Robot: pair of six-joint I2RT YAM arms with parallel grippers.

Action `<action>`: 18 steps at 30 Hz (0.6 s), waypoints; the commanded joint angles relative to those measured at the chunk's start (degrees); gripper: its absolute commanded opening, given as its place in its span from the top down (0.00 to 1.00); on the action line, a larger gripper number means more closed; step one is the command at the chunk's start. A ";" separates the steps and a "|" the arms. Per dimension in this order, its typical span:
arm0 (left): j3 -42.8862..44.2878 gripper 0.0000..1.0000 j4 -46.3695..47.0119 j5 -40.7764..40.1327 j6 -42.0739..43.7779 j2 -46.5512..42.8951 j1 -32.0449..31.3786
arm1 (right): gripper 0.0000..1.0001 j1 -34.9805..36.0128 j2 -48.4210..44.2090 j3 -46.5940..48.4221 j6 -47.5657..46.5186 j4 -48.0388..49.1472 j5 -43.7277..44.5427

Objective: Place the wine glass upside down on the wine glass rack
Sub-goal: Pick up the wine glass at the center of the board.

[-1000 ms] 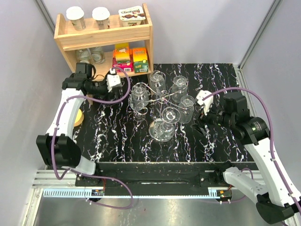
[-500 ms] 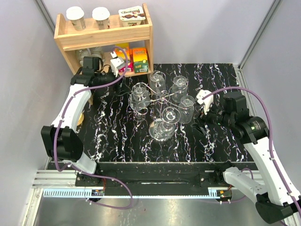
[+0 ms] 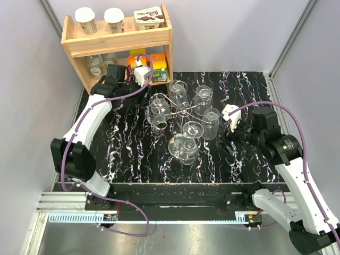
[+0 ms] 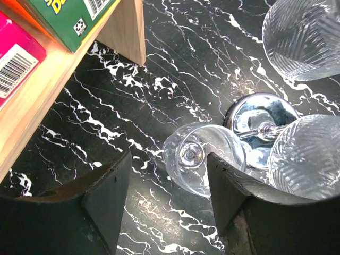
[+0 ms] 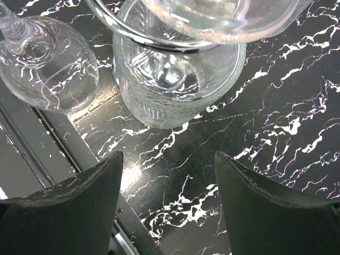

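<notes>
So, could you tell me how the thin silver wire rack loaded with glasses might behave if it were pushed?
Probably top-heavy: the thin silver wire rack carries several clear wine glasses over one small shiny disc base, so it may tip. The glasses look fragile and might swing and clink.

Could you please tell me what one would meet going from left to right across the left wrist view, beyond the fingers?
In order: pink carton → green carton → wooden shelf post → wine glass → wine glass rack's disc base. The patterned glasses overlap the base, so I leave them out.
</notes>
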 commanded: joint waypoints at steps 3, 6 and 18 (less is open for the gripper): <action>2.96 0.41 -1.81 -5.61 0.08 1.74 -0.41 | 0.25 -0.54 -1.46 -0.57 0.48 2.06 0.83; 3.31 0.42 -3.83 -5.26 0.70 2.45 -0.50 | 0.25 -0.54 -1.73 -0.83 0.66 2.24 1.00; 5.33 0.45 -7.96 -7.72 1.93 4.64 -2.61 | 0.25 -0.71 -1.82 -1.80 0.92 2.94 0.65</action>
